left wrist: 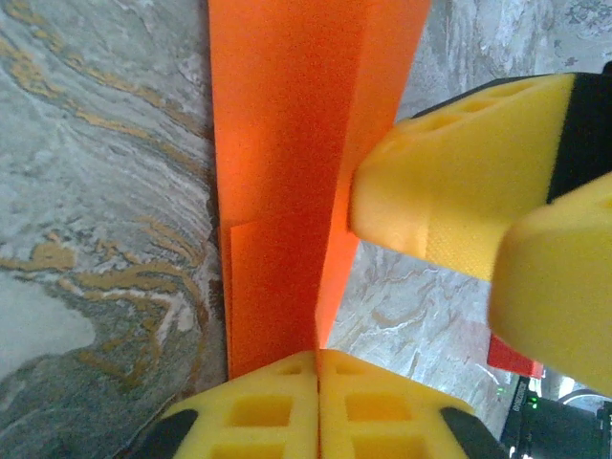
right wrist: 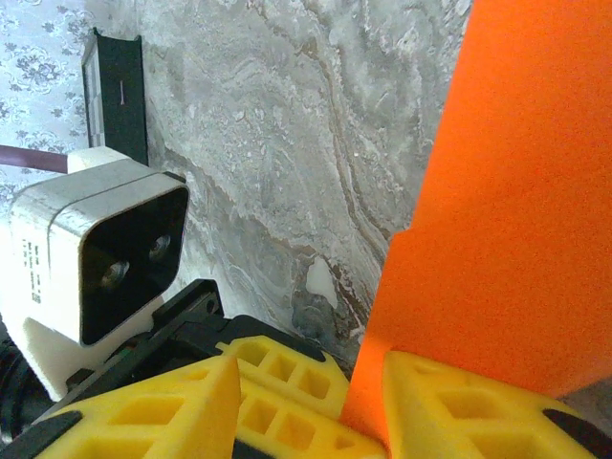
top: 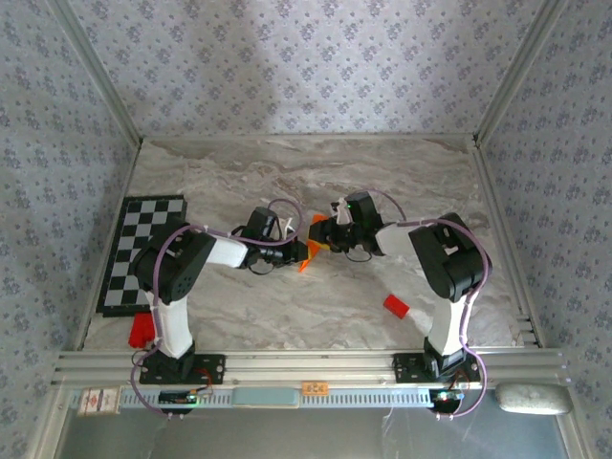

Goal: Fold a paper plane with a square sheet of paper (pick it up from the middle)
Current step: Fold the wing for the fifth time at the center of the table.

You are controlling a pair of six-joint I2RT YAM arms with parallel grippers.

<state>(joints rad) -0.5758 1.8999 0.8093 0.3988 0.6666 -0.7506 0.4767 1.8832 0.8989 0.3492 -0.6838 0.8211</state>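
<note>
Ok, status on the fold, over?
Left fingers shut on folded orange sheet. Right fingers apart, one touching a flap. Red block lies apart from the sheet, toward right arm's base.

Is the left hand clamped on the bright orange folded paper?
Yes, the left hand presses its yellow fingers together on the bright orange folded paper.
</note>
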